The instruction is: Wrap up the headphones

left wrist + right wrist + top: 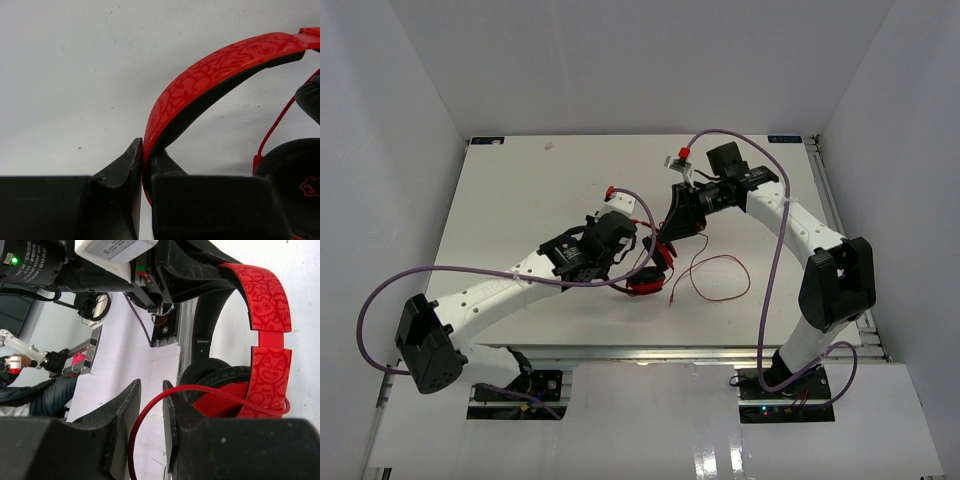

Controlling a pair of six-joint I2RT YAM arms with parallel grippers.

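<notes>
The red headphones [646,281] with black ear pads are held up above the table between my two grippers. My left gripper [632,262] is shut on the red patterned headband [215,70], which is pinched edge-on between its fingers [125,165]. An ear pad [295,165] shows at the right of that view. My right gripper [667,243] hovers just behind the headphones, its jaws a narrow gap apart. The thin red cable [145,415] curves loosely through that gap [151,390] from the ear cup [225,400]. The rest of the cable [720,258] loops on the table to the right.
The white table [520,200] is boxed in by white walls. Thick purple robot cables [775,230] arc over both arms. Aluminium rails [650,355] run along the near edge. The left arm's wrist [100,260] fills the top of the right wrist view.
</notes>
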